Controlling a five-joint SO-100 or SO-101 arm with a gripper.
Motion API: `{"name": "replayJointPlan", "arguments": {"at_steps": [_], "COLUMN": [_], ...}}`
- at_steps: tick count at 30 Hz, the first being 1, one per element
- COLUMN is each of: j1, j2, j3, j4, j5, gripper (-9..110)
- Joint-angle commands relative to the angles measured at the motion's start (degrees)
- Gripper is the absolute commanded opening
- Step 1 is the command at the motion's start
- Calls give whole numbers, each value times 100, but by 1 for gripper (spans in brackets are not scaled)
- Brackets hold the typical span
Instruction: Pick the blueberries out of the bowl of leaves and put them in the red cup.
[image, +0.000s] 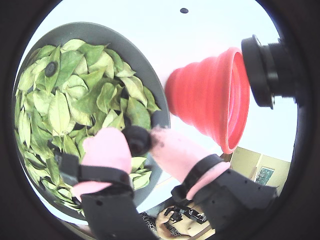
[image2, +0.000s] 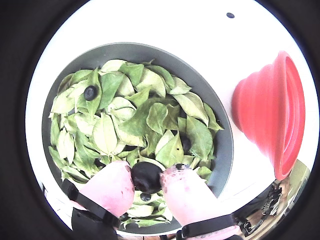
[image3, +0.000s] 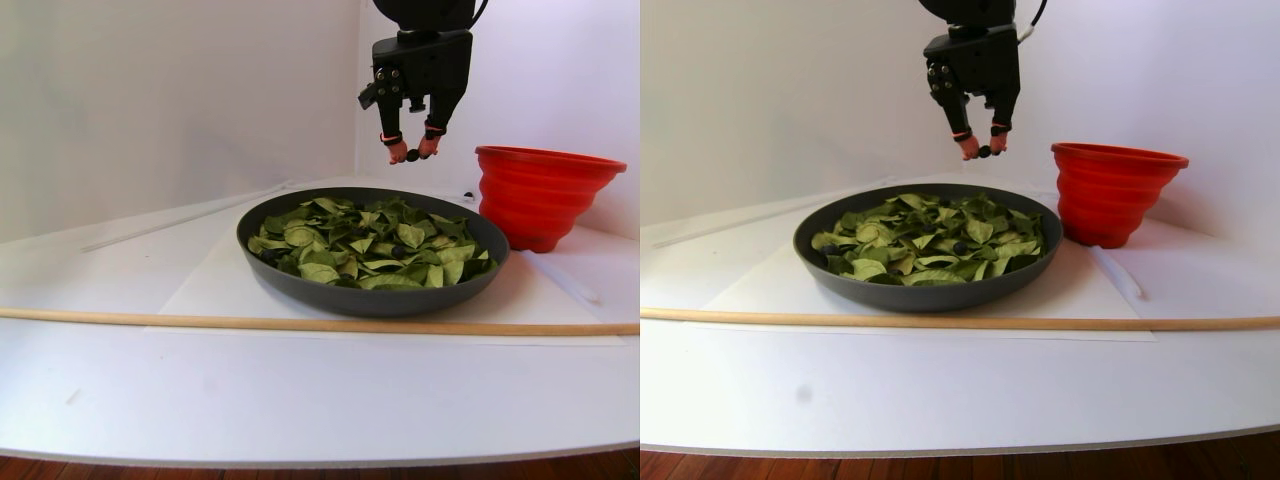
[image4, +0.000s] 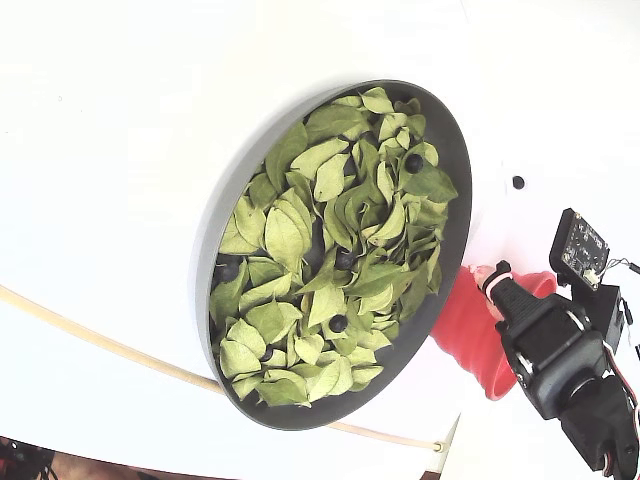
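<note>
My gripper (image: 137, 140) has its pink fingertips (image: 107, 147) shut on one dark blueberry (image: 136, 138), also seen pinched in a wrist view (image2: 146, 176). In the stereo pair view the gripper (image3: 412, 155) hangs well above the far right side of the bowl (image3: 370, 300), close to the red cup (image3: 540, 195). The grey bowl (image2: 150, 48) is full of green leaves (image2: 125, 125). More blueberries lie among them (image2: 90, 92) (image4: 338, 323) (image4: 343, 260). The red cup (image: 210, 95) stands upright just right of the bowl. In the fixed view the gripper (image4: 487, 272) is over the cup's edge (image4: 465, 330).
A loose blueberry lies on the white table beyond the bowl. A thin wooden rod (image3: 300, 323) lies along the table in front of the bowl. A second wrist camera (image: 270, 70) juts in at the upper right of a wrist view.
</note>
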Motion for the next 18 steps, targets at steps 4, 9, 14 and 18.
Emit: {"name": "replayJointPlan", "arguments": {"at_steps": [4,9,14,18], "j1": [325,501,650,773], "j2": [879,888,923,914], "j3": [-141,-264,-352,-448], "j4": [53,158,272,316], "j5": [-88,-114,-132,-114], "gripper": [10,10,10,10]}}
